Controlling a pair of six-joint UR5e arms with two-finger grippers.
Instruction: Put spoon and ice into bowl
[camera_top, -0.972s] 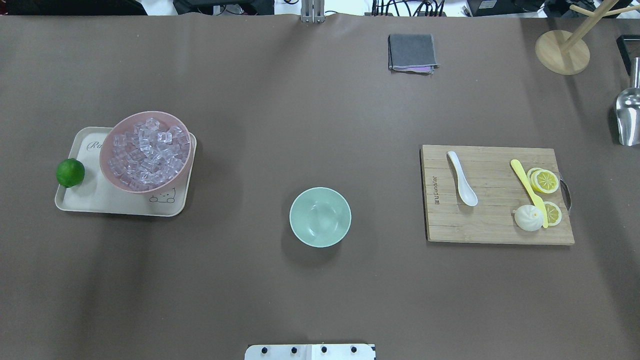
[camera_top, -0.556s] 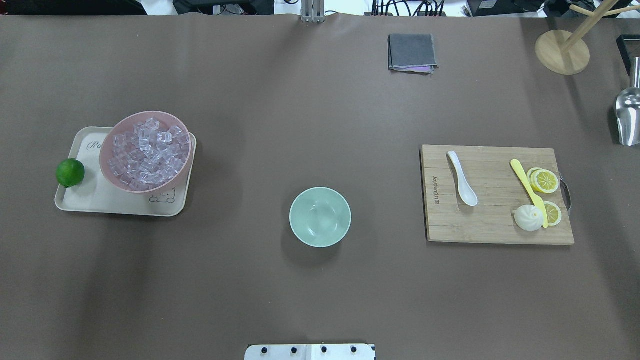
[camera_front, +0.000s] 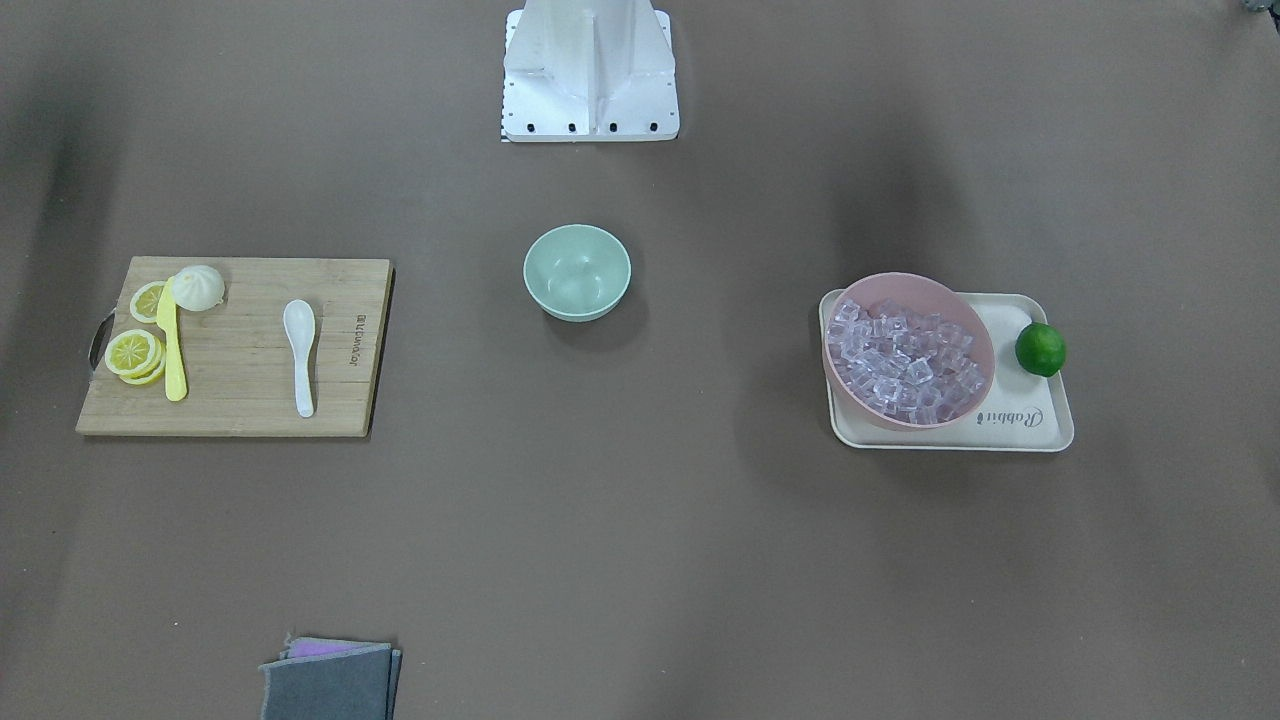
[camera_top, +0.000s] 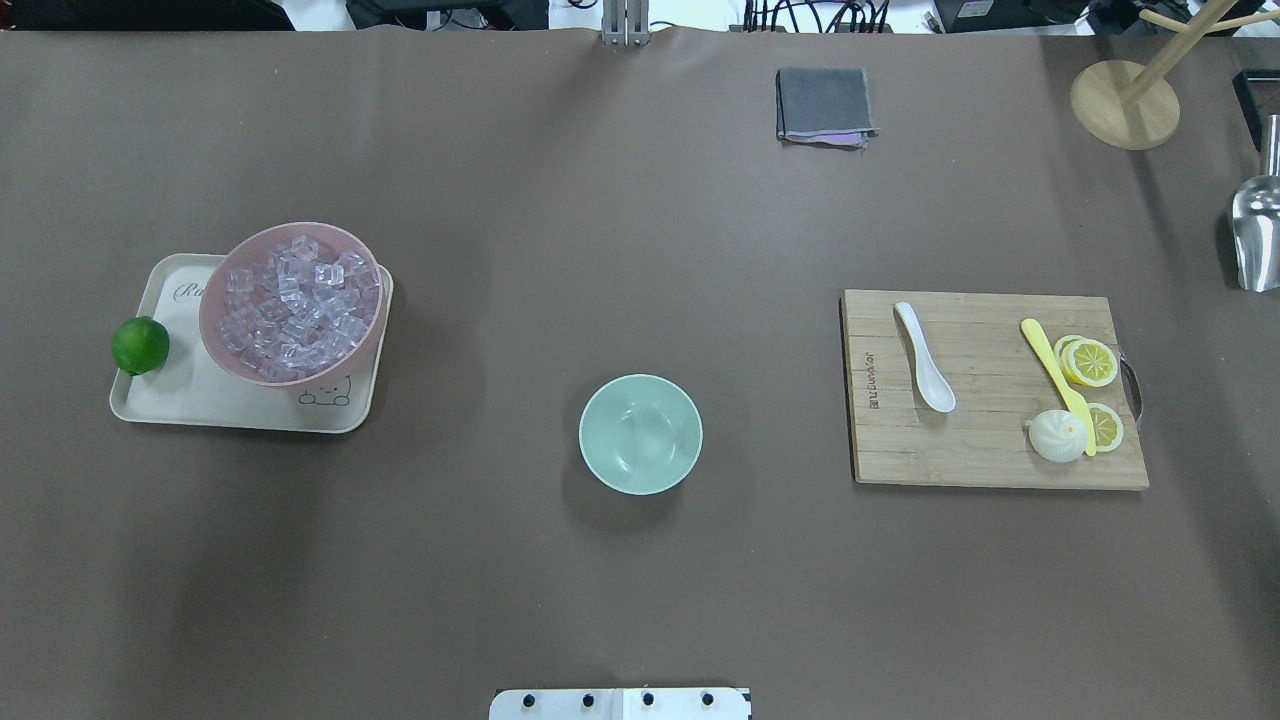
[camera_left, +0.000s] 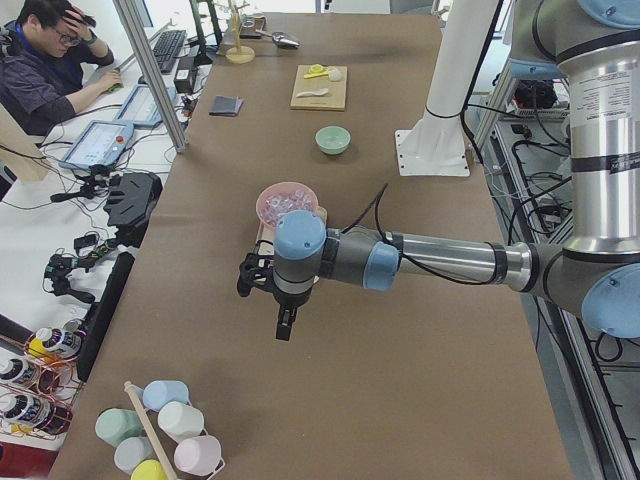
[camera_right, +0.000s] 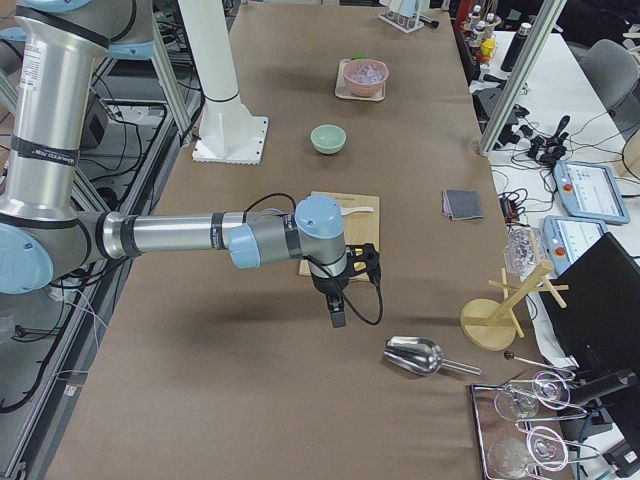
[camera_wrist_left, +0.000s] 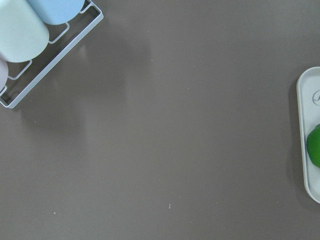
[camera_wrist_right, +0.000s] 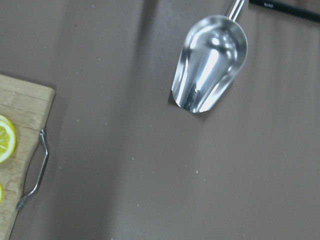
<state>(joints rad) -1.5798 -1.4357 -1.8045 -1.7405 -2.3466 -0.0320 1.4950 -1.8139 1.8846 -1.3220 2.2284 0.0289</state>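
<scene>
Left claw (camera_left: 284, 328) and right claw (camera_right: 337, 316) widths cannot be told; nothing is begun, so the spoon (camera_top: 925, 358) must be reached.

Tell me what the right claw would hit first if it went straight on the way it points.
Likely bare table, between the cutting board and the scoop: the right claw points straight down, and nothing else shows under it.

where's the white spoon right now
In the overhead view the spoon lies on the right, on the left part of the wooden cutting board, left of the yellow knife and apart from the green bowl at centre.
</scene>
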